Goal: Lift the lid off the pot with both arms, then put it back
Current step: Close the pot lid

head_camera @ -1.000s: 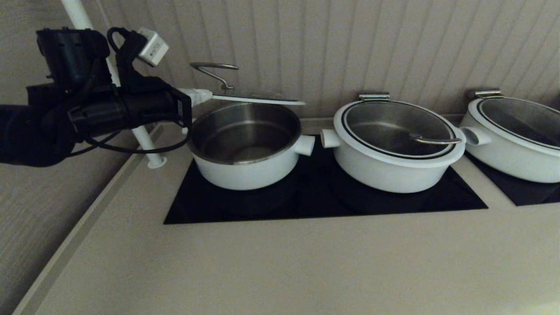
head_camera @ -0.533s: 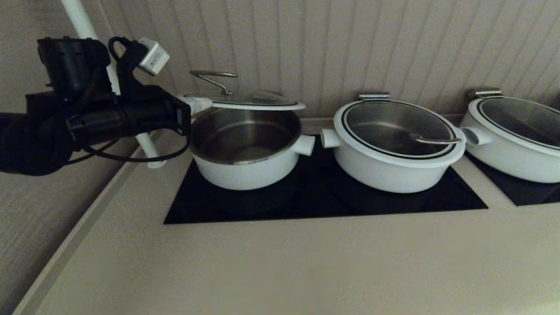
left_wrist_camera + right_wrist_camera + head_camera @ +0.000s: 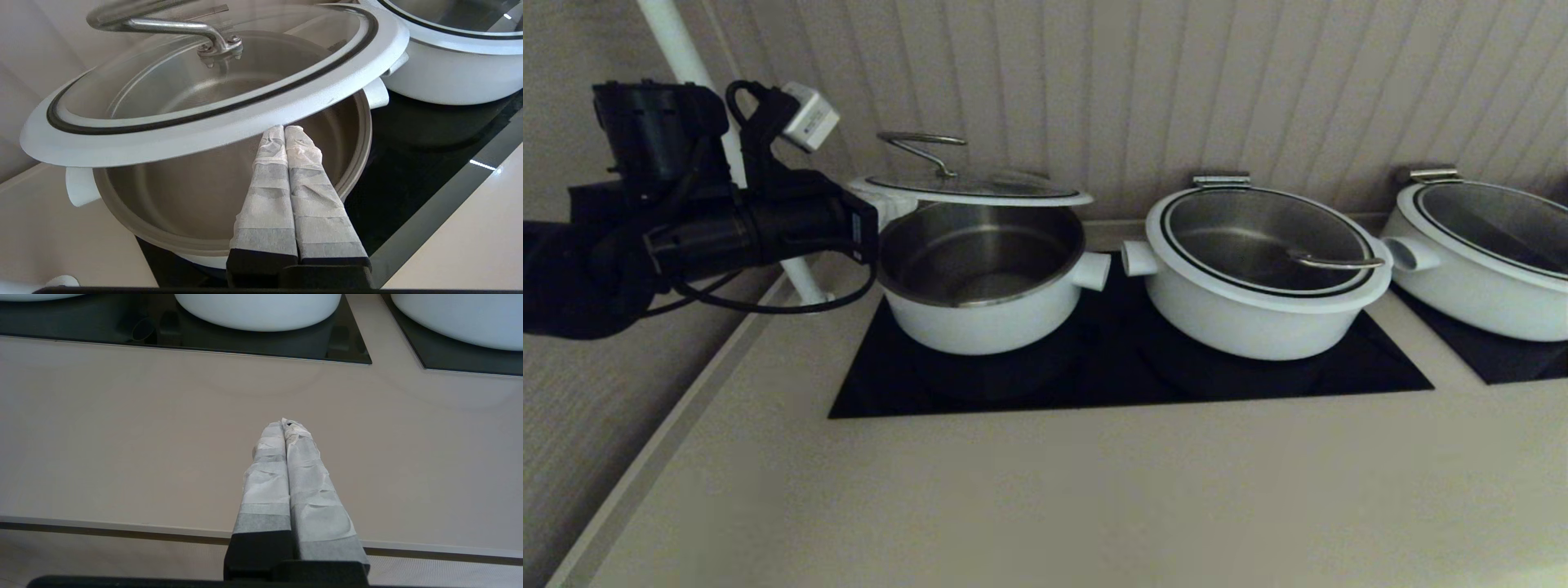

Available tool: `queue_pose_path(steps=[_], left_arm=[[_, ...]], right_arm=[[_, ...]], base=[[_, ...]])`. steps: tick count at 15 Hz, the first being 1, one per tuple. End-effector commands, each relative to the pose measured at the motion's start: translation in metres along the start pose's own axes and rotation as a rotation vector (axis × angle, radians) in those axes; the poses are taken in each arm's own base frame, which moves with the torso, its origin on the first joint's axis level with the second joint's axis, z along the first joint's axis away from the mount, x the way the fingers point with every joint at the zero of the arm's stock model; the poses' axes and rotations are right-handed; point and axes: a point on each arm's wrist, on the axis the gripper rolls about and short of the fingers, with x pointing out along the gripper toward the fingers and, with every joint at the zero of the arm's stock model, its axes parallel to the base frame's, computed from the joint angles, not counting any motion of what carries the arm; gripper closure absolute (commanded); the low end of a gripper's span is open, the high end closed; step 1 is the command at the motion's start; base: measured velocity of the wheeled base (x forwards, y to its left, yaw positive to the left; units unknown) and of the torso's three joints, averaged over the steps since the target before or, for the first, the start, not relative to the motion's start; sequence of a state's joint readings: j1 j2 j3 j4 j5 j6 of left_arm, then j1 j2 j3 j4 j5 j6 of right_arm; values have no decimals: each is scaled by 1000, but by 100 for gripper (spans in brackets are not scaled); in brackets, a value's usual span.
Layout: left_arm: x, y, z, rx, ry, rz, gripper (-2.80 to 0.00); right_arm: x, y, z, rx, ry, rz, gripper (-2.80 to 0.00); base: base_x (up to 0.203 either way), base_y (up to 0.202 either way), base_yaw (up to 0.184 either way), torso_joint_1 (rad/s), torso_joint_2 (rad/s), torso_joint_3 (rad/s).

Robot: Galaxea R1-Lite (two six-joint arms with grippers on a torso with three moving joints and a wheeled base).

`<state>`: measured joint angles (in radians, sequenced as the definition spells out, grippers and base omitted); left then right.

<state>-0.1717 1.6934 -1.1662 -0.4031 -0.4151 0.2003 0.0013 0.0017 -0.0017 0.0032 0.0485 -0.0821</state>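
Left gripper (image 3: pixel 284 130): jaws pressed together, tips tucked under the near edge of the lid (image 3: pixel 212 98), so it looks like the lid rides on top of the closed fingers rather than being pinched; the actual contact is hidden under the white rim, so whether anything is clamped cannot be confirmed. In the head view the left gripper (image 3: pixel 870 214) sits at the left side of the pot (image 3: pixel 984 278), level with its rim. Lid is raised above the pot, tilted, offset toward the back and left, with most of the steel interior showing below it. Far edge of the lid may be resting on the pot's back rim or floating clear, can't tell from either view. Loop handle (image 3: pixel 163 24) points up, untouched. Key relation for the put-back, as a judgement: lid centre lies ahead of the left jaws and beyond the pot's centre, so it has to come forward, level out and drop to seat on the rim. Left arm is the only one near it. Right gripper (image 3: pixel 285 424): jaws shut on nothing, hovering over bare worktop (image 3: pixel 122 437) in front of the black hob, well apart from the pot, and out of the head view entirely. Two wider pots (image 3: pixel 1262 269) to the right keep their lids on, not involved.
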Motion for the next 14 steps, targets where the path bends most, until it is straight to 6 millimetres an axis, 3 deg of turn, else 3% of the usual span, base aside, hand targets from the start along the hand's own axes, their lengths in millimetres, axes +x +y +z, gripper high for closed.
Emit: queue_pose_path(steps=[1, 14], left_arm=[[0, 0, 0, 1, -2, -2, 0], [18, 7, -4, 32, -77, 15, 0]], right_arm=[[0, 0, 0, -1, 0, 1, 0], [0, 0, 0, -1, 0, 1, 0]], base=[[0, 0, 0, 0, 0, 0], [0, 0, 0, 0, 0, 0]])
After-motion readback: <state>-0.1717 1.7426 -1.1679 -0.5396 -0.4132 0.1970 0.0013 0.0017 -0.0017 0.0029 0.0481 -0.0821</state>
